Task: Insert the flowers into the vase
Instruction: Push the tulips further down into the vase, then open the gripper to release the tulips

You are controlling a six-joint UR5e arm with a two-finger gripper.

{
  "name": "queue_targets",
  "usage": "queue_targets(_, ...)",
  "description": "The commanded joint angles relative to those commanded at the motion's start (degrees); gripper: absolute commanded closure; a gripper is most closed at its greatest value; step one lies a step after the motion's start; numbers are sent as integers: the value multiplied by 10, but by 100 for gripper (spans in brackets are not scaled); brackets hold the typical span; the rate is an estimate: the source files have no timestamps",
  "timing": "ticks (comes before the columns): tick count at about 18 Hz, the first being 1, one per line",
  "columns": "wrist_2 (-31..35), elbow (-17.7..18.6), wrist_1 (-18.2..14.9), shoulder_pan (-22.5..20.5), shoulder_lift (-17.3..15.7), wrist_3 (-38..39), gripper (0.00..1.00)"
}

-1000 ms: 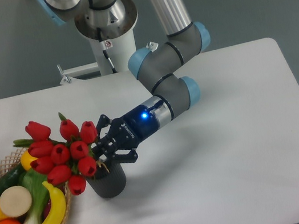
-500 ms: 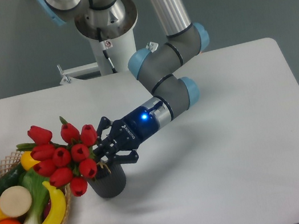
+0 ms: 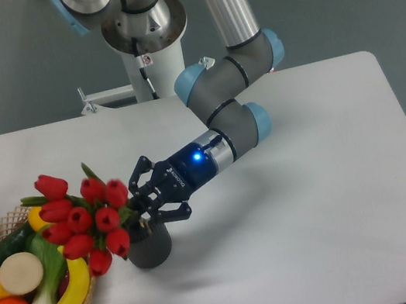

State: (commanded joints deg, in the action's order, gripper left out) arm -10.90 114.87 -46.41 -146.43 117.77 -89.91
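Camera view shows the gripper [image 3: 143, 203] opening to let go of the stems of the flowers [image 3: 81, 219], right above the dark vase [image 3: 151, 244]. The red heads lean out to the side, over the edge of the wicker basket [image 3: 12, 219] full of fruit, and the stems seem to be at the hole of the vase, though I cannot see how deep they go. As the claw lets go now, the heavy bunch might tip the small vase over or fall out, because it hangs so far to one side.
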Motion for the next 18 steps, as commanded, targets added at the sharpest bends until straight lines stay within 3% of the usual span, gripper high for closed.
queue_targets(1, 0, 0, 2, 0, 0, 0, 51)
queue_targets(9, 0, 3, 4, -3, -1, 0, 43)
queue_targets(10, 0, 2, 4, -8, -1, 0, 34)
queue_targets(12, 0, -5, 4, -30, -18, 6, 0)
queue_targets(14, 17, -6, 3, -40, -40, 17, 0)
queue_targets(18, 109, -15, 3, -53, -64, 20, 0)
